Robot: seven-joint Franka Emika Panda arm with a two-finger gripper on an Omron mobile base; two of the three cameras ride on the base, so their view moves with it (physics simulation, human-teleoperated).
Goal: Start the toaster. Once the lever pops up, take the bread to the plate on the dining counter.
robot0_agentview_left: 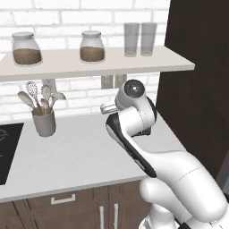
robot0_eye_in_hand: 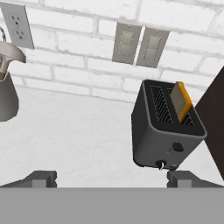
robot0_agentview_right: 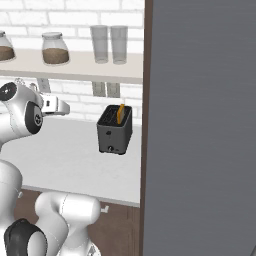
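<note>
Fingers (robot0_eye_in_hand: 111, 178) spread apart, apparently short of the toaster (robot0_eye_in_hand: 165, 131) holding upright bread (robot0_eye_in_hand: 181, 100).

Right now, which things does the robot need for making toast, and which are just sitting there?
Needed: toaster, bread standing in its slot, gripper.

Just sitting there: utensil cup, two jars and two glasses on the shelf, wall outlet.

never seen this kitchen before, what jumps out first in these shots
The dark toaster on the white worktop by the brick wall, with a golden-crusted bread slice sticking up from one slot. Next, the grey utensil cup of whisk and spoons, under a shelf of jars and glasses.
</note>
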